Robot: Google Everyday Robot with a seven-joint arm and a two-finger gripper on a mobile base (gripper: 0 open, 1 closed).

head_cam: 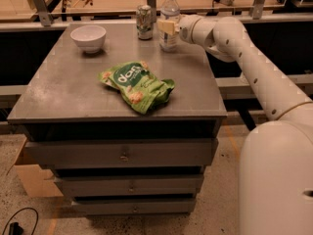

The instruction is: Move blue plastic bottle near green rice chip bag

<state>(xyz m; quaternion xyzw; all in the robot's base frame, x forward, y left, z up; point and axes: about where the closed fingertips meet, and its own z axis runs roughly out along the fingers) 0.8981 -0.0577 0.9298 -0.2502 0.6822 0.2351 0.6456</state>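
The blue plastic bottle (169, 14), clear with a pale label, stands upright at the back of the grey table (68, 89), just right of the can. My gripper (166, 27) reaches in from the right and its pale fingers (164, 25) are closed around the bottle's middle. The green rice chip bag (139, 85) lies flat near the middle of the table, toward the front, well apart from the bottle and gripper.
A green-and-silver drink can (144, 21) stands right beside the bottle on its left. A white bowl (88, 37) sits at the back left. My arm (249, 58) crosses the table's right edge. A workbench with a rail runs behind; drawers are below.
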